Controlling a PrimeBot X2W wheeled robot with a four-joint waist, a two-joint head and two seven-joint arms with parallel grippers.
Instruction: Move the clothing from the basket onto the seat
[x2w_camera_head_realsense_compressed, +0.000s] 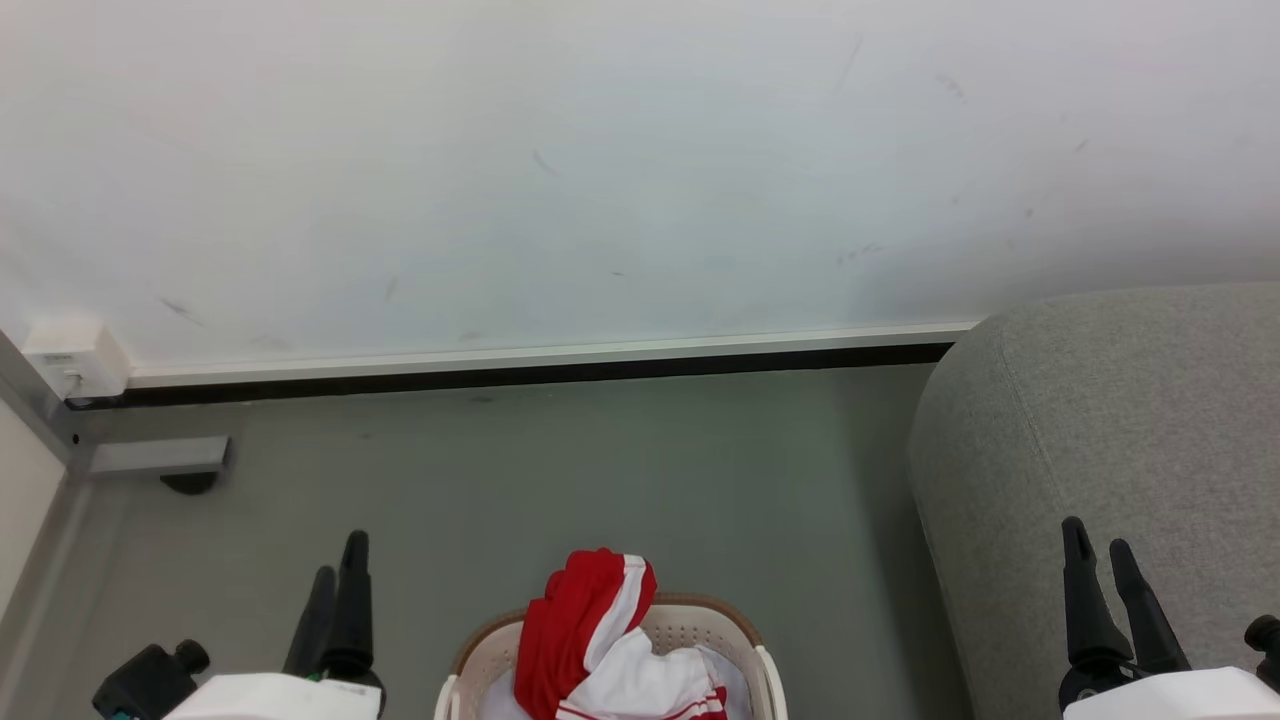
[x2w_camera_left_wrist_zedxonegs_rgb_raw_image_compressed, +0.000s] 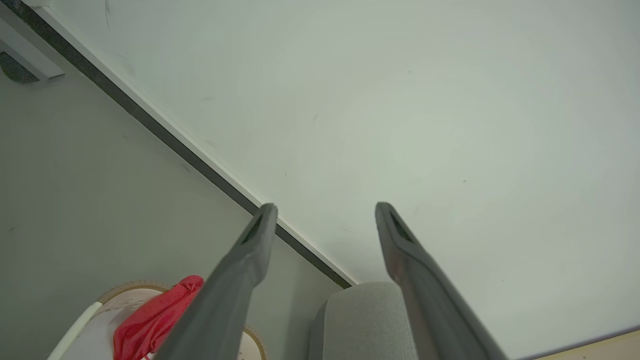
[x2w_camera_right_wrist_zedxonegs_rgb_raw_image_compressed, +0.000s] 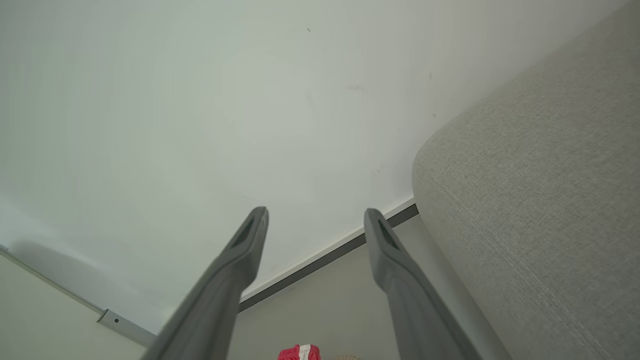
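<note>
Red and white clothing (x2w_camera_head_realsense_compressed: 600, 640) is heaped in the cream basket (x2w_camera_head_realsense_compressed: 700, 622) at the bottom centre of the head view, one red fold rising above the brown rim. The grey seat (x2w_camera_head_realsense_compressed: 1110, 440) stands to the right of it. My left gripper (x2w_camera_head_realsense_compressed: 340, 570) hangs open to the left of the basket, holding nothing. Over the seat's near part my right gripper (x2w_camera_head_realsense_compressed: 1100, 548) is open and empty too. The left wrist view has the clothing (x2w_camera_left_wrist_zedxonegs_rgb_raw_image_compressed: 150, 320), the basket (x2w_camera_left_wrist_zedxonegs_rgb_raw_image_compressed: 80, 325) and the seat (x2w_camera_left_wrist_zedxonegs_rgb_raw_image_compressed: 360, 320) low down behind the left gripper (x2w_camera_left_wrist_zedxonegs_rgb_raw_image_compressed: 325, 212). The seat (x2w_camera_right_wrist_zedxonegs_rgb_raw_image_compressed: 540, 210) lies behind the right gripper (x2w_camera_right_wrist_zedxonegs_rgb_raw_image_compressed: 315, 216).
A white wall (x2w_camera_head_realsense_compressed: 600, 170) with a pale and black skirting (x2w_camera_head_realsense_compressed: 540, 368) runs behind the grey floor (x2w_camera_head_realsense_compressed: 600, 470). A white box (x2w_camera_head_realsense_compressed: 75, 358) and a metal foot (x2w_camera_head_realsense_compressed: 160, 458) sit in the far left corner.
</note>
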